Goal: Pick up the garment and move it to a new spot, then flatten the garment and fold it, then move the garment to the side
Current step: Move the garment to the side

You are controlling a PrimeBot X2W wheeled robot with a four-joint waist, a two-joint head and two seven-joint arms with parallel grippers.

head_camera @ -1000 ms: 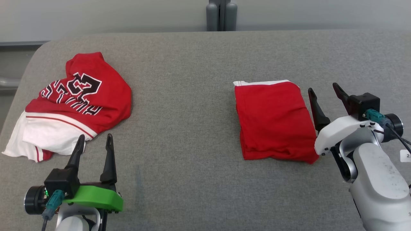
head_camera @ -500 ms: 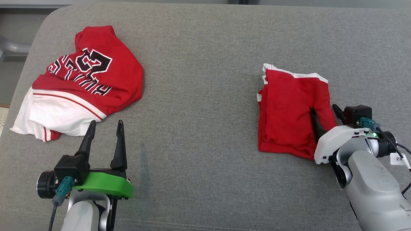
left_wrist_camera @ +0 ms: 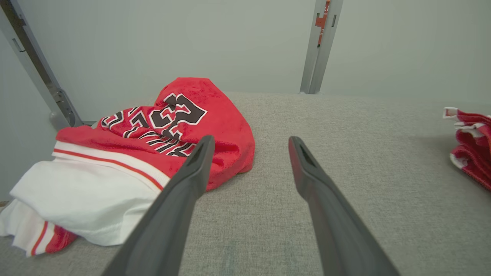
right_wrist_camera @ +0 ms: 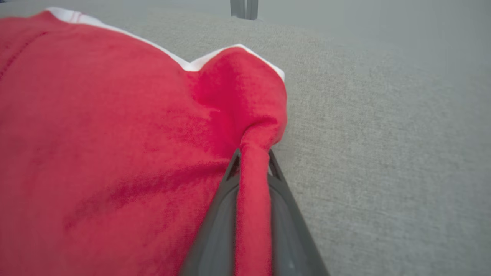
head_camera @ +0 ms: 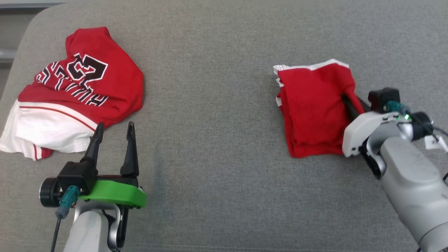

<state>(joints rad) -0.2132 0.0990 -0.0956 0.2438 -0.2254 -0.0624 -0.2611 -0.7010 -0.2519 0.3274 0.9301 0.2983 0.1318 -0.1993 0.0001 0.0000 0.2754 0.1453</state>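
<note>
The folded red garment [head_camera: 315,108] with white trim lies on the right of the grey padded table [head_camera: 217,147]. My right gripper [head_camera: 347,98] is shut on a pinched ridge of its right edge. In the right wrist view the red cloth [right_wrist_camera: 115,134] runs up between the fingers of this gripper [right_wrist_camera: 253,154]. My left gripper [head_camera: 114,124] stands open at the lower left with nothing between its fingers. In the left wrist view the left gripper [left_wrist_camera: 250,142] points across bare table, with the folded garment [left_wrist_camera: 472,142] at the far right.
A crumpled red and white jersey [head_camera: 80,87] with black lettering lies at the far left, just beyond my left fingertips; it also shows in the left wrist view [left_wrist_camera: 172,122]. The table's rounded left edge [head_camera: 14,70] is close to it. A grey post [left_wrist_camera: 318,46] stands behind the table.
The head camera has tilted down. My right gripper has slid onto the folded garment's right edge and shut on it, bunching the cloth. The left gripper stays open.
</note>
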